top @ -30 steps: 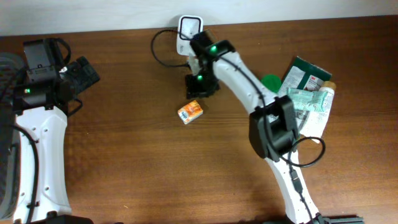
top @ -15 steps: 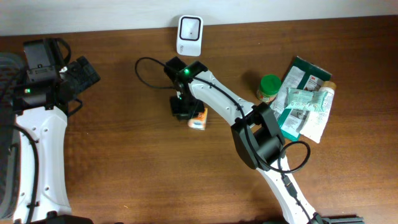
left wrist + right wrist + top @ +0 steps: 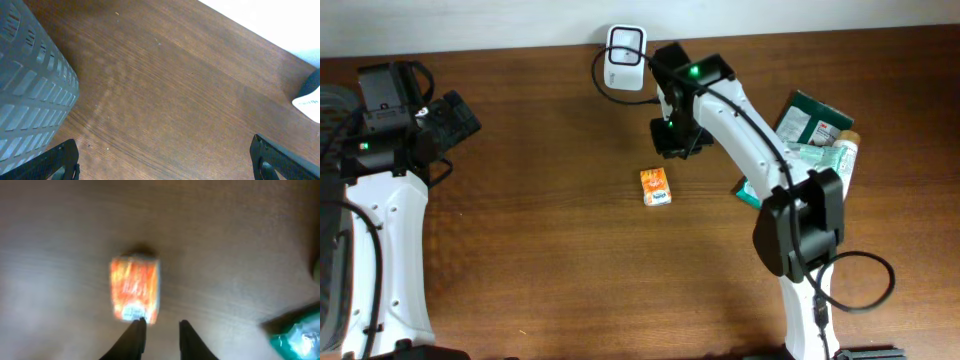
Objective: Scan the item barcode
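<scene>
The box (image 3: 655, 187) lies flat on the bare table (image 3: 520, 250), about midway across it. It is on its own, a little way in front of the white scanner (image 3: 625, 46) and well apart from the heap of green packets (image 3: 815, 150) on the right.

It looks like a small carton, so I'd judge it light and fairly stiff, though thin card would dent under a hard squeeze. If the faces are glossy, it could slip or twist in the fingers (I can't tell the finish from here). The sensible hold seems to be across the two long sides, near the middle. That would leave the broad faces and the ends free to turn toward the scanner.

It is a bright orange oblong with paler print on the top face and a small white patch at one short end. That patch may be a label or the barcode, but the right wrist view is too blurred to say.

The right gripper (image 3: 162, 323) hangs between the scanner and the box, not touching either. Its fingers are drawn close together, with only a narrow gap and nothing in it. In its own camera, the box sits just beyond the left fingertip, not between the two. I'd say it would need to spread before it could take those sides.

The left gripper (image 3: 162, 150) is far off at the left, by a grey slatted basket (image 3: 30, 100). Its fingers are spread wide and empty.
</scene>
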Motion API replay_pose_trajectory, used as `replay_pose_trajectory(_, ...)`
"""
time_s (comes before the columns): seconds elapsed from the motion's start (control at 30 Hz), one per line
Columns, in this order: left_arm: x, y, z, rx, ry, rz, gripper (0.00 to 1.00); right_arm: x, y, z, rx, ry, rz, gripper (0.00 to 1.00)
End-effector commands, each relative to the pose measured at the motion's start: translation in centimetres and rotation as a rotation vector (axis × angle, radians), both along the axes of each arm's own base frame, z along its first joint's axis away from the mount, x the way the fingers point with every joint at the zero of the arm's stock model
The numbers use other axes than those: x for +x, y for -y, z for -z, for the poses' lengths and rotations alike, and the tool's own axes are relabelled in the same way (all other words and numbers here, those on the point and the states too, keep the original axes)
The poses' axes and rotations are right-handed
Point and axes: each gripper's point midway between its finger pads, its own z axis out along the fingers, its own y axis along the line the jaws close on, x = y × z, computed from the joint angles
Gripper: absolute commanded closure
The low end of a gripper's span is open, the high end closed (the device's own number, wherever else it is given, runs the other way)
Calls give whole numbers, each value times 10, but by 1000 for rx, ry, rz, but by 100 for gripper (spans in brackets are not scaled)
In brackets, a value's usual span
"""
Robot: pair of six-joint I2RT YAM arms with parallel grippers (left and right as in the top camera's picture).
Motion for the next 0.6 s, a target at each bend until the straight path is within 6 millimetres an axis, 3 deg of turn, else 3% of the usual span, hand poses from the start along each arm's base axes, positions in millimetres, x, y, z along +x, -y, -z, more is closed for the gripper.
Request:
replay_pose_trajectory(0.0,0,1,-12,8,29,10,1,-3,17,48,-111,-15,48,80)
replay_pose_trajectory(0.07,0,1,-12,8,29,10,1,-1,15,72,-98,11,48,80)
replay_pose_trajectory(0.13,0,1,-12,8,29,10,1,0,15,83,-90,23,49,80)
replay_pose_trajectory(0.2,0,1,-12,8,29,10,1,-4,5,84,-58,14,6,80)
replay_pose_trajectory(0.37,0,1,-12,8,29,10,1,-14,-43,81,55,34,-155,80)
replay_pose_trajectory(0.47,0,1,-12,8,29,10,1,-9,-50,66,122,34,-150,79)
replay_pose_trajectory(0.53,0,1,-12,8,29,10,1,-3,-44,40,126,45,-133,75)
replay_pose_trajectory(0.57,0,1,-12,8,29,10,1,-2,-39,15,139,52,-122,73)
